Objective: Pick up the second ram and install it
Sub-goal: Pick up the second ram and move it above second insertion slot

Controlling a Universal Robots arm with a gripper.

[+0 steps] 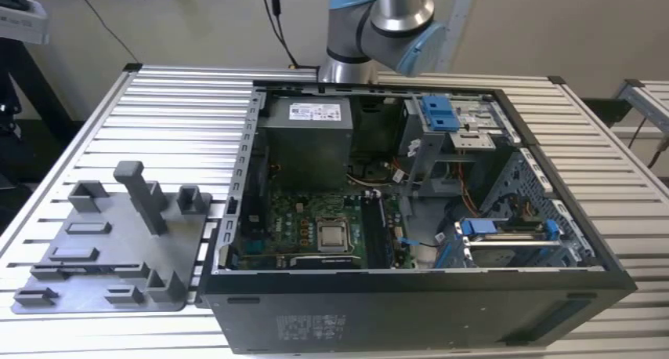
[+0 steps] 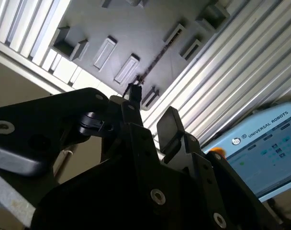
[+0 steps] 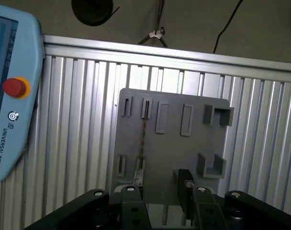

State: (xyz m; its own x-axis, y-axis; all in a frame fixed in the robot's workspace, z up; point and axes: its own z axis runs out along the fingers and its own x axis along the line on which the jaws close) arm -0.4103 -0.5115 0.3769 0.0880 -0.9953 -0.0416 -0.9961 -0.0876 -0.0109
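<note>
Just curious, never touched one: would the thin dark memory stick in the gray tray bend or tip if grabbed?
Probably stiff: the second ram runs straight, on edge, between slots of the gray tray. Likely light, being so thin. Pushed sideways it might tip on that narrow edge.

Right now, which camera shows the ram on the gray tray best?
The first wrist view: the second ram shows lengthwise, a thin dark strip across the gray tray. The second wrist view shows it slanted; the exterior view, barely.
</note>
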